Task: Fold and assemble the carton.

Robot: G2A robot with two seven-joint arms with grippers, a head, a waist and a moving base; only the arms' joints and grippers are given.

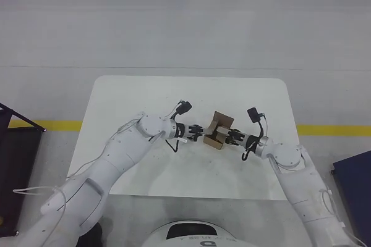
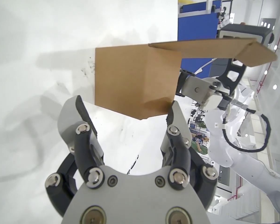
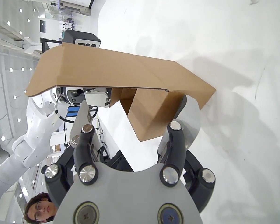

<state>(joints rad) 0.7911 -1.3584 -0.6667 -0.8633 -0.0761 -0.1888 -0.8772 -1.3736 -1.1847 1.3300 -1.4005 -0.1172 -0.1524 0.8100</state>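
While left gripper (image 2: 126, 102) and right gripper (image 3: 133, 101) gape, carton (image 1: 217, 131) corners sit inside both.

1. In the top view, set on the robot above the left arm (image 1: 111, 167) and right arm (image 1: 303, 179), looking steeply down from well back; takes in the whole counter (image 1: 173, 179), the floor (image 1: 185, 37) around it and the carton (image 1: 217, 129) near the middle.
2. In the left wrist view, fixed just behind the left end effector (image 2: 126, 103), looking out along its fingers, very near the carton, toward the right arm and the room beyond.
3. In the right wrist view, fixed just behind the right end effector (image 3: 133, 102), equally near, facing the opposite way toward the left arm.
4. Shared by all three: the carton and the counter surface beside it; in each wrist view also the opposite end effector past the carton.
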